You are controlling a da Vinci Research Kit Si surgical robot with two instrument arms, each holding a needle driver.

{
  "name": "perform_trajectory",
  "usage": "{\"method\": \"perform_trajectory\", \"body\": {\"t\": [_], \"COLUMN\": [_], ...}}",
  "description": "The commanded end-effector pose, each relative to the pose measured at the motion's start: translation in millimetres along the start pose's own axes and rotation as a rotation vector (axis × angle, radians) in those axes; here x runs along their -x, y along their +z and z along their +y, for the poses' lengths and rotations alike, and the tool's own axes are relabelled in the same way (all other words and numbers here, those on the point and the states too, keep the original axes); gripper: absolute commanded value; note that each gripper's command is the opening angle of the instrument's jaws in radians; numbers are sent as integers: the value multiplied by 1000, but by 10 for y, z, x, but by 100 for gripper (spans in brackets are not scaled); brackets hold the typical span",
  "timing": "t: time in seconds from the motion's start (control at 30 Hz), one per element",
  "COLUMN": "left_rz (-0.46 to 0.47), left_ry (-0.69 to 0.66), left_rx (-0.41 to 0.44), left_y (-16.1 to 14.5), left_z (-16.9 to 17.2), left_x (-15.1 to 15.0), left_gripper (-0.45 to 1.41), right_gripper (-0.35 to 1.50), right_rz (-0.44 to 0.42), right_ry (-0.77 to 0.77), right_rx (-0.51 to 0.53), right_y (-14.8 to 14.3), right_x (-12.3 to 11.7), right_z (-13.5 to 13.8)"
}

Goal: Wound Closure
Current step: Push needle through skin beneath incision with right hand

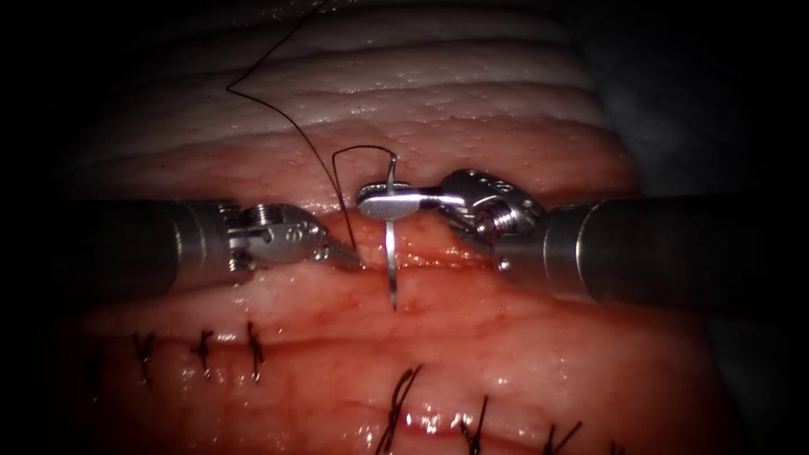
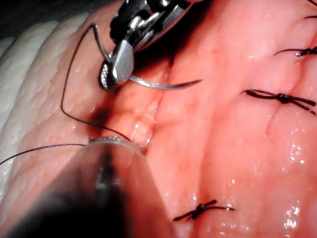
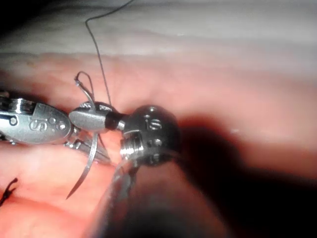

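Note:
My right tool comes in from the right with its jaws shut on the curved needle, about a third of the way from the thread end. The needle stands across the open cut with its tip pointing toward the near lip, free of the tissue; its bare tip also shows in the left wrist view and the right wrist view. Dark thread loops from the needle's tail and runs down to my left tool's jaws. That tool's jaws are pressed together on the tissue edge at the cut's left end.
Finished dark stitches line a closed cut nearer the camera on the left, and more stitches sit at the lower middle. Red fluid wets the tissue. Pale fat ridges lie beyond the cut.

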Motion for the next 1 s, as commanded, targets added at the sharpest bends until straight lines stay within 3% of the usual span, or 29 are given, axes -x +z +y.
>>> {"method": "perform_trajectory", "body": {"t": [0.03, 0.3, 0.53, 0.57, 0.63, 0.83, 1.0], "left_rz": [-14, -168, -194, -195, -194, -195, -195], "left_ry": [-1, -72, -150, -156, -162, -175, -188], "left_rx": [6, 40, 45, 42, 44, 46, 47], "left_y": [8, 23, 22, 22, 21, 18, 15], "left_z": [-4, -10, -1, 1, 4, 8, 9], "left_x": [0, 22, 21, 21, 21, 23, 27], "left_gripper": [-45, -45, -45, -32, -21, -15, 5], "right_gripper": [-35, -35, -35, -35, -35, -35, -35], "right_rz": [0, 55, 97, 105, 120, 124, 121], "right_ry": [-7, -161, -309, -333, -375, -489, -575], "right_rx": [-2, 2, 42, 51, 65, 75, 82], "right_y": [7, 12, 20, 22, 27, 41, 46], "right_x": [6, 4, 14, 17, 26, 48, 48], "right_z": [3, 11, 28, 30, 34, 38, 34]}}
